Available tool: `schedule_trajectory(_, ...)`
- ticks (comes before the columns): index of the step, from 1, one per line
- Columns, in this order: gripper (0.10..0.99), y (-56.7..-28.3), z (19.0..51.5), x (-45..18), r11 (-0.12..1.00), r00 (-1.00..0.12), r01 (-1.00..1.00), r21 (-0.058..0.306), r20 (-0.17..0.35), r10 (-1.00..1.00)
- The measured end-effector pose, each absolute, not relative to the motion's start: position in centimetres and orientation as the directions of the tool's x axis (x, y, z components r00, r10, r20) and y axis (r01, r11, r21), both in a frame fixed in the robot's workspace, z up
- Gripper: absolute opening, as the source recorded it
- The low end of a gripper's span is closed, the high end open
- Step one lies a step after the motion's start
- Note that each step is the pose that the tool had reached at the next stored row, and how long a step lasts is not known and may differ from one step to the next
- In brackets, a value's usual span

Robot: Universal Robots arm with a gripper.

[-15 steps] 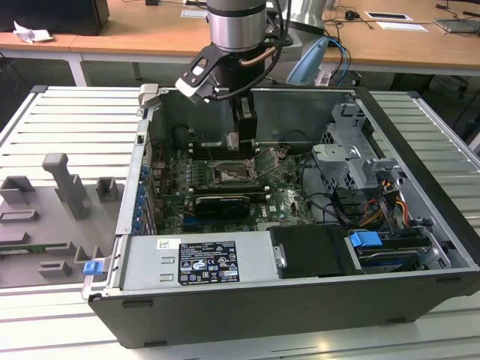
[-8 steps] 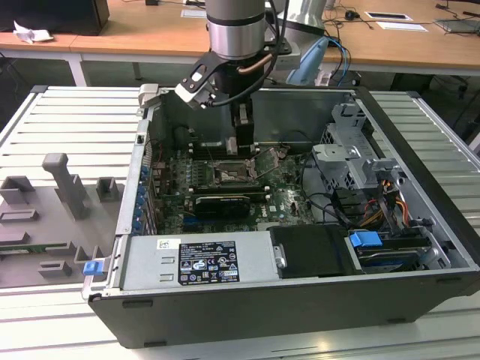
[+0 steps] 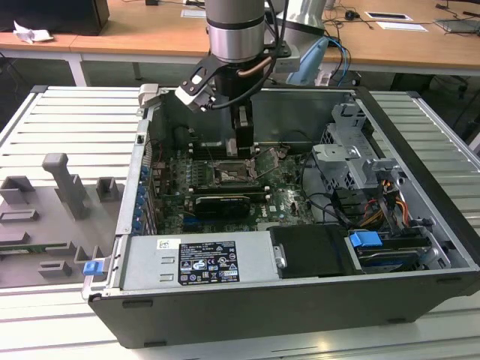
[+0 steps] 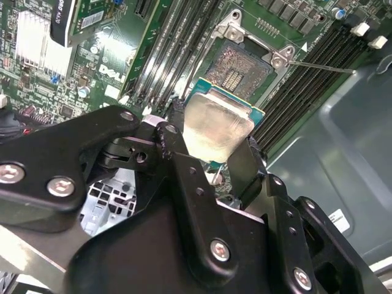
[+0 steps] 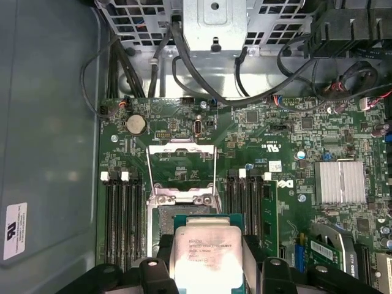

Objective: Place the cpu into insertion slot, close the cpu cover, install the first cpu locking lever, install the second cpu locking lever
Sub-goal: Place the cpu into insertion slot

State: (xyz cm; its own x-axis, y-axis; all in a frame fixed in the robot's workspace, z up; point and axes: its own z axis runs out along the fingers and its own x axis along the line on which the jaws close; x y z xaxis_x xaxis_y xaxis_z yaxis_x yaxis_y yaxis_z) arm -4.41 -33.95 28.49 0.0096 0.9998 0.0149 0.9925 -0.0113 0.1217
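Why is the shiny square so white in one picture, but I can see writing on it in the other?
In the second wrist view, light glances off the metal top of the cpu held in the gripper, so a pale glare washes over it; in the first wrist view the same plate is lit more evenly, looks greyer, and its print shows.

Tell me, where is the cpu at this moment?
In both wrist views the cpu is clamped in the gripper, close to the uncovered insertion slot.
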Motion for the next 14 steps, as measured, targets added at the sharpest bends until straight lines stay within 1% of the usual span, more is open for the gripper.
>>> schedule_trajectory(14, 0.529, -33.95, 27.64, -4.41, -0.011, 0.010, 0.992, 0.125, 0.015, 1.000)
